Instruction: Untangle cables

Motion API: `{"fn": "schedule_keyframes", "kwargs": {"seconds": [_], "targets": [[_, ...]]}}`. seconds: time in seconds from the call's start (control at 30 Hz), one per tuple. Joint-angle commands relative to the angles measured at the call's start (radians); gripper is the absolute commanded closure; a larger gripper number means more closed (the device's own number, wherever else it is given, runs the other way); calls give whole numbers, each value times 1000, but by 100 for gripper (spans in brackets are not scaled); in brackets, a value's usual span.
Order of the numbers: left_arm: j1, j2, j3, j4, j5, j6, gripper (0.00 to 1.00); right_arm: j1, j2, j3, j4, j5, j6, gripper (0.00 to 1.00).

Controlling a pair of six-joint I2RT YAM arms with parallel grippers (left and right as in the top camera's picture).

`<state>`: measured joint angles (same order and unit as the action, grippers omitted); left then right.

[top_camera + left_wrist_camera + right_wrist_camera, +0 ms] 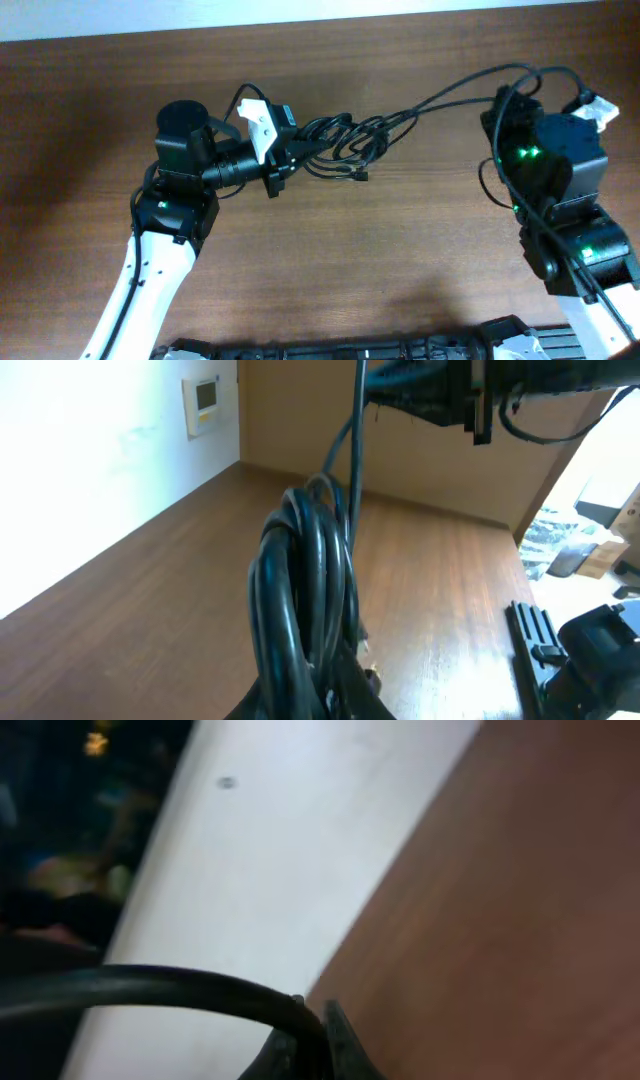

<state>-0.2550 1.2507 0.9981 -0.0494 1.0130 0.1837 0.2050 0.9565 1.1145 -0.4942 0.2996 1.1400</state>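
Wooden table [330, 270] with open room on the near side of the cables [345, 140]. Their left end is clenched in the left gripper [276, 165]. The right gripper [315, 1055] pinches one strand [450, 92] running rightward from them. The long axis lies left to right between the arms, with the left arm nearer the knot. The wall [200, 12] stands close behind.

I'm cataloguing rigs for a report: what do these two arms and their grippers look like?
The left arm has a white lower link and black cylindrical joints. The left gripper is black on a white mount. The right arm is mostly black, with green lights and black wires looped alongside. The right gripper also shows a white mount.
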Motion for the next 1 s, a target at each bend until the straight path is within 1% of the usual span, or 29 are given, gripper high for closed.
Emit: {"fn": "schedule_keyframes", "kwargs": {"seconds": [0.0,0.4,0.53,0.6,0.7,0.77,0.87,0.93,0.97], "targets": [[6,-6,4,-9,-4,37,100,-58,-6,12,-54,49,-14,96],[6,-6,4,-8,12,43,100,-63,-6,11,-79,150,-33,96],[6,-6,4,10,12,42,100,-62,14,11,-108,142,-37,96],[6,-6,4,11,12,42,100,-62,39,11,-132,95,-43,95],[6,-6,4,19,12,39,100,-62,80,11,-138,51,-119,95],[6,-6,4,41,12,1,100,-62,108,11,-150,52,-119,95],[6,-6,4,41,12,-3,100,-62,141,11,-172,52,-121,95],[6,-6,4,62,15,-34,100,-62,164,11,-200,52,-185,95],[6,-6,4,87,15,-66,100,-62,172,11,-223,52,-184,95]]}}
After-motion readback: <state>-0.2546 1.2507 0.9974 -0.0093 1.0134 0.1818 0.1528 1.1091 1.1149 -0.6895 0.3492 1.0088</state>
